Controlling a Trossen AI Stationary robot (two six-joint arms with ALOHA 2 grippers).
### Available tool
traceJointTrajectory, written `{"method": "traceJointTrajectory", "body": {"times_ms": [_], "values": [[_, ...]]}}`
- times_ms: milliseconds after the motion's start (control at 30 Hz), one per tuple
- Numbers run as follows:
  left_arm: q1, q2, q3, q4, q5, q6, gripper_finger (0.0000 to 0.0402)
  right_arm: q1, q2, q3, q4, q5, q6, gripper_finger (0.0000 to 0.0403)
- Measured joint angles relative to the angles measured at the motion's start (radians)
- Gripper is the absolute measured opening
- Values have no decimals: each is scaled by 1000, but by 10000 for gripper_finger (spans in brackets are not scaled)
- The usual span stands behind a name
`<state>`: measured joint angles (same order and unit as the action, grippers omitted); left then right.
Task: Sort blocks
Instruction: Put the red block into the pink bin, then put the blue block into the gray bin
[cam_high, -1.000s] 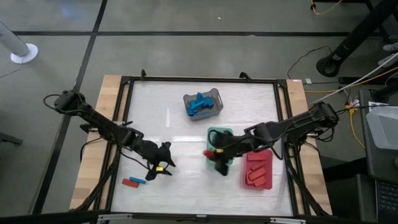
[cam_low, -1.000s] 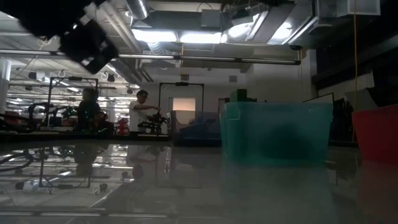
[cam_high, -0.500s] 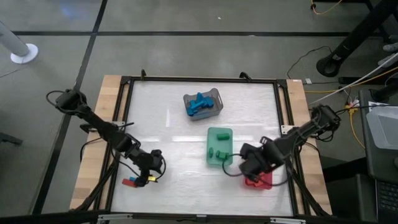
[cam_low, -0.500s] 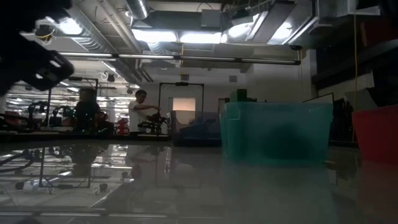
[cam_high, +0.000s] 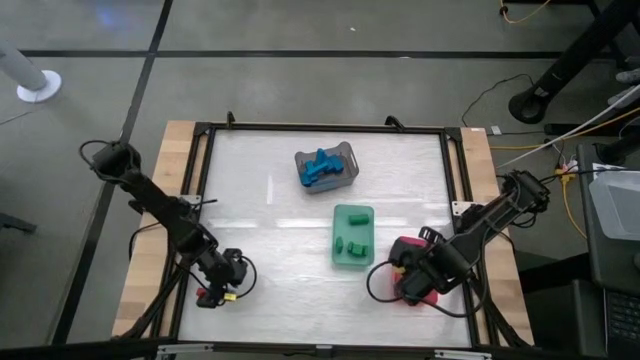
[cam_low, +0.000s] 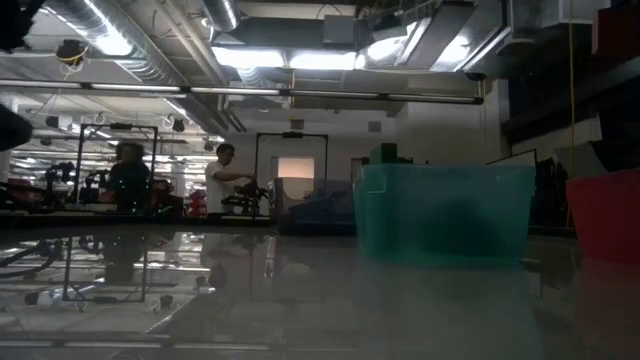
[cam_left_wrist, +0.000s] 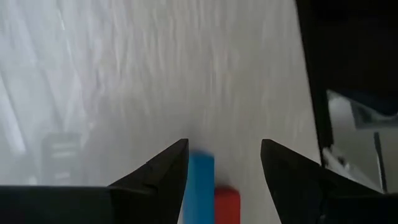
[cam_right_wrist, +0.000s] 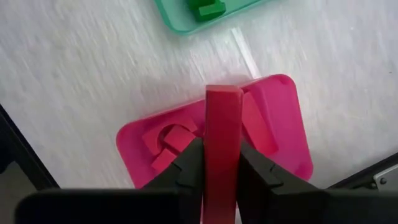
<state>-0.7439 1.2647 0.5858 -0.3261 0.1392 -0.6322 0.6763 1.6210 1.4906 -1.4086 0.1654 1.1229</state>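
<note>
High view: left end effector (cam_high: 222, 285) near table edge (cam_high: 185, 290)

Seen from above, the left gripper (cam_high: 222, 289) hides most of the small blue bar block (cam_left_wrist: 200, 186) and red bar block (cam_left_wrist: 227, 206) beneath it (both cut off at the left wrist picture's edge). The right gripper (cam_high: 410, 285) covers much of the flat pink-red rectangular tray (cam_high: 430, 293), so the red pieces inside cannot be counted there.
</note>
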Motion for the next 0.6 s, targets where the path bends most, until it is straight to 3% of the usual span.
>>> {"method": "traceJointTrajectory", "body": {"times_ms": [133,467,600], "values": [[-31,0,0,-43,0,-35,188,-2,0,0,-8,10,0,76],[-63,0,0,-62,-5,-53,173,-2,0,0,-5,10,-1,170],[-63,1,0,-66,-76,-53,173,-2,0,0,4,10,-1,184]]}}
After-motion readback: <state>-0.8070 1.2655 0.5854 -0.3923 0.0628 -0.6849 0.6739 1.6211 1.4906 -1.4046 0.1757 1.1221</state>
